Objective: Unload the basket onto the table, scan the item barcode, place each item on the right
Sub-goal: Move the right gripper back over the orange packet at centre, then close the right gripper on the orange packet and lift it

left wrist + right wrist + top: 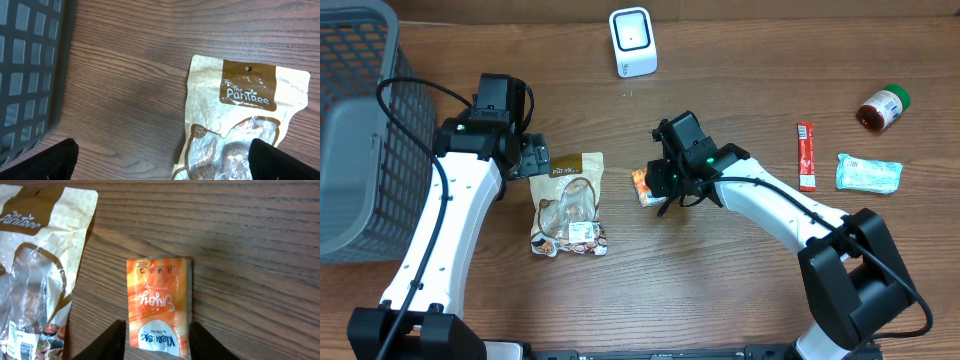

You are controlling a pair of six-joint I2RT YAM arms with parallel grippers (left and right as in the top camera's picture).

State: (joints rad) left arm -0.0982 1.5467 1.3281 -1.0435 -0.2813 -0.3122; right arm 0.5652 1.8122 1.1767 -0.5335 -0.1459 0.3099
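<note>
On a wooden desk (720, 300) shared by two robot arms, a grey plastic basket (360, 120) stands far left of a brown snack pouch (570, 200), which lies flat, label up. Just above the pouch's upper left corner hangs the left gripper (535, 158), its jaws spread wide and holding nothing. Beyond the pouch and to its right, near the far edge, stands the white barcode scanner (632, 42). Just right of the pouch lies a small orange sachet (159, 300), judged to be the item due for scanning, flat on the wood with its printed face up. The right gripper (156, 340) is lowered over it, jaws parted along the sachet's two long edges and close to them, with no sign of a squeeze. The sachet looks light, thin and soft, and its glossy film is probably slippery. A hold across the narrow width near the middle should keep it from folding. No barcode shows on the upturned face, so it may be underneath. Well right of the pouch lie a red stick pack (806, 155), a pale blue packet (868, 172) and, farthest, a green-capped bottle (883, 108)
</note>
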